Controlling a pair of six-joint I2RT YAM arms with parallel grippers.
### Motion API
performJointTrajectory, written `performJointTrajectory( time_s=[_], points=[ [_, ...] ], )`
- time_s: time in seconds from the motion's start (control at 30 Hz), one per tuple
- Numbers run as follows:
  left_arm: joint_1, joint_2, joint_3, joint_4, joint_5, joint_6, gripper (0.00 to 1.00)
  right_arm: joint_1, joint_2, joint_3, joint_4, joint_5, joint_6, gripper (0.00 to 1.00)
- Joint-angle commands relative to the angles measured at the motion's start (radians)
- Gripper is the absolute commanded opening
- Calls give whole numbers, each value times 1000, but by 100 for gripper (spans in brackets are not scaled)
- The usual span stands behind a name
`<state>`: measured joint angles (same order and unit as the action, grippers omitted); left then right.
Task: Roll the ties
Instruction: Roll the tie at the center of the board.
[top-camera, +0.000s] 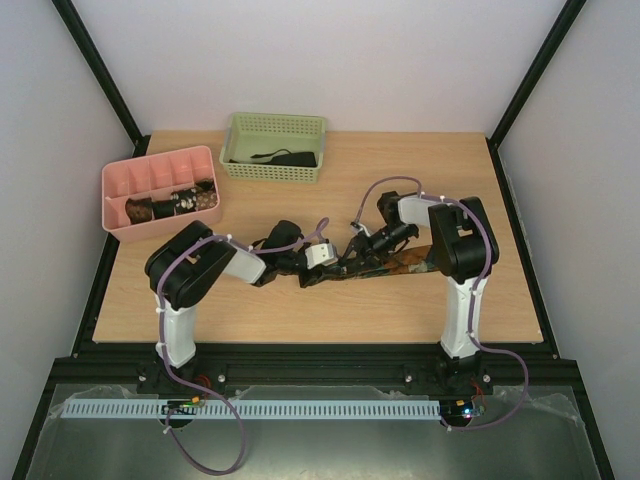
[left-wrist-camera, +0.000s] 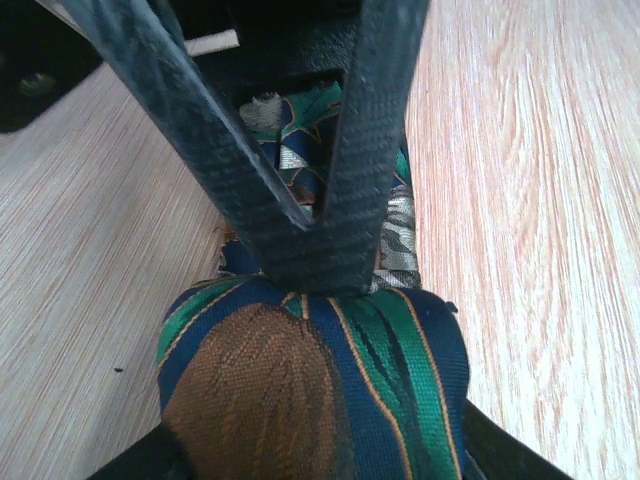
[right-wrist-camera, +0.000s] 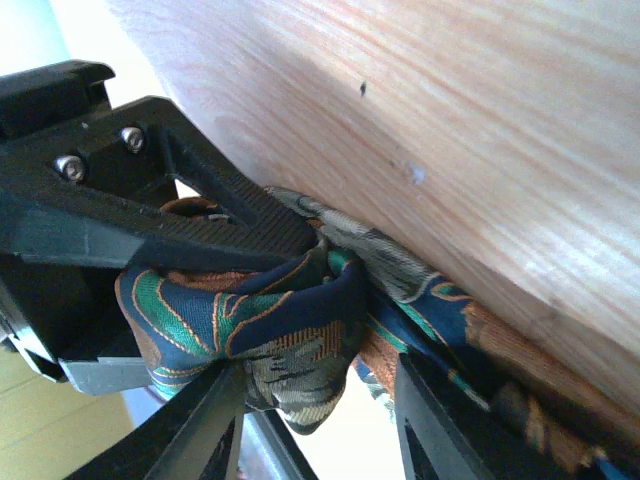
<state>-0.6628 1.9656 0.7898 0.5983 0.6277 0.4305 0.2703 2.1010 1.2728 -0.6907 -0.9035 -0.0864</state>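
Partway done: rolled ties (top-camera: 172, 204) in tray (top-camera: 110, 198), tie (top-camera: 405, 263) mid-roll on worktop (top-camera: 300, 310) w/ L tool (left-wrist-camera: 320, 455) pinching it, R tool (right-wrist-camera: 320, 415) spread, basket tie (top-camera: 285, 158) untouched in basket (top-camera: 270, 170).

The tie (left-wrist-camera: 300, 390) is navy with green bands, a woven brown patch and thin orange outlines; its inner folds show grey mottling. The bench (top-camera: 330, 310) is pale wood grain. At ten o'clock, the pink tray (top-camera: 145, 231) holds dark brown, white-speckled coiled ties (top-camera: 175, 203). At twelve o'clock, the basket (top-camera: 270, 171) is pale green.
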Motion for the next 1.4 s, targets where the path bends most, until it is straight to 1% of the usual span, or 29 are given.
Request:
performJointTrajectory(
  time_s=[0.0, 0.1, 0.2, 0.27, 0.4, 0.43, 0.5, 0.6, 0.63, 0.7, 0.8, 0.87, 0.93, 1.07, 1.23, 1.3, 1.37],
  points=[
    [-7, -14, -4, -189, -80, 101, 36, -6, -64, 4, -47, 82, -25, 56],
    [-11, -17, -1, -215, -94, 114, 36, 13, -92, 4, -66, 23, -3, 57],
    [-12, -17, 9, -233, -104, 117, 37, 42, -76, 18, -58, 23, 27, 56],
    [-12, -17, 12, -242, -105, 117, 37, 51, -59, 26, -53, 34, 32, 53],
    [-13, -15, 16, -248, -100, 117, 38, 53, -22, 41, -47, 69, 27, 45],
    [-14, -13, 19, -250, -99, 117, 38, 56, -9, 50, -50, 76, 23, 41],
    [-14, -7, 26, -260, -100, 113, 39, 54, 12, 67, -65, 97, 8, 25],
    [-12, -9, 33, -258, -99, 100, 42, 49, 12, 63, -85, 156, -24, 5],
    [-10, -8, 36, -256, -94, 93, 45, 42, 9, 58, -90, 172, -32, 2],
    [-5, -11, 42, -244, -71, 73, 52, 26, 4, 42, -97, 201, -52, 2],
    [-4, -22, 52, -213, -29, 48, 65, 5, -5, 7, -78, 280, -71, 2],
    [-5, -41, 47, -173, 12, 29, 70, -8, -7, -12, -62, 322, -75, 2],
    [-6, -54, 33, -115, 40, -9, 73, -11, -11, -24, -43, 368, -72, 1],
    [-11, -36, 20, -3, 59, -94, 75, -12, -13, -35, 3, 428, -47, 1],
    [-22, 55, 70, 108, 53, -232, 75, -7, 3, -49, 24, 425, -31, 1],
    [-28, 87, 93, 128, 50, -259, 72, -7, 0, -62, 39, 413, -28, 1],
    [-37, 102, 111, 111, 41, -248, 62, -6, 4, -58, 48, 398, -19, 1]
  ],
)
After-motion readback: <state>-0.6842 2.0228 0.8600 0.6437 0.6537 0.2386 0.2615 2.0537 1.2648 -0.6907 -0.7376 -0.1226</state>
